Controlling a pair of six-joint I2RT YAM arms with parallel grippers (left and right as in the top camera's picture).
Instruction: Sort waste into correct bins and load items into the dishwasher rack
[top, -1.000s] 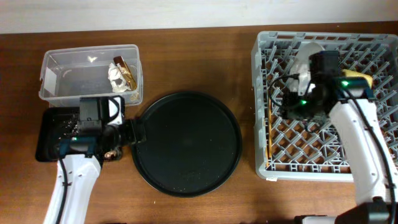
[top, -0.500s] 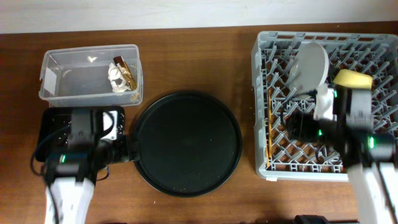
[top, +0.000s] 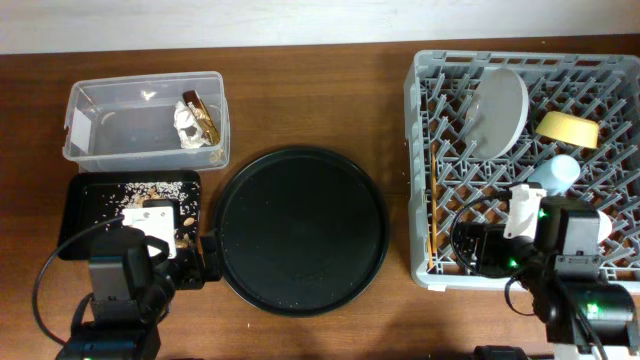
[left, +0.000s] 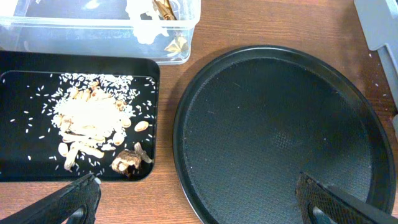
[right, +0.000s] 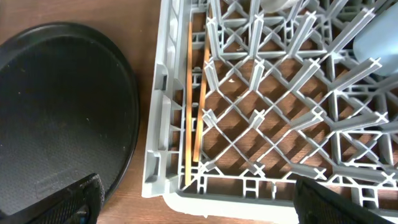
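Observation:
The clear tub (top: 100, 125) holds the white tissue (top: 185, 125) and the brown-gold wrapper (top: 200, 112). The shallow black tray (top: 80, 205) holds beige food scraps (top: 150, 192), which also show in the left wrist view (left: 87, 121). The grey rack (top: 420, 150) holds the grey-green plate (top: 500, 110) on edge, the yellow bowl (top: 567, 128), the blue cup (top: 560, 172) and the chopsticks (top: 433, 200) along its left wall (right: 193, 106). I see part of the pink cup. My left gripper (left: 196, 193) is open and empty. My right gripper (right: 196, 196) is open and empty over the rack's front-left corner.
The large round black tray (top: 300, 230) lies between the bins and the rack, with only a few crumbs on it; it also shows in the left wrist view (left: 280, 130). Both arms are raised at the table's front edge.
Both arms have drawn back toward the front edge. The right arm left the rack's middle, uncovering plate, bowl and blue cup. The left gripper moved up.

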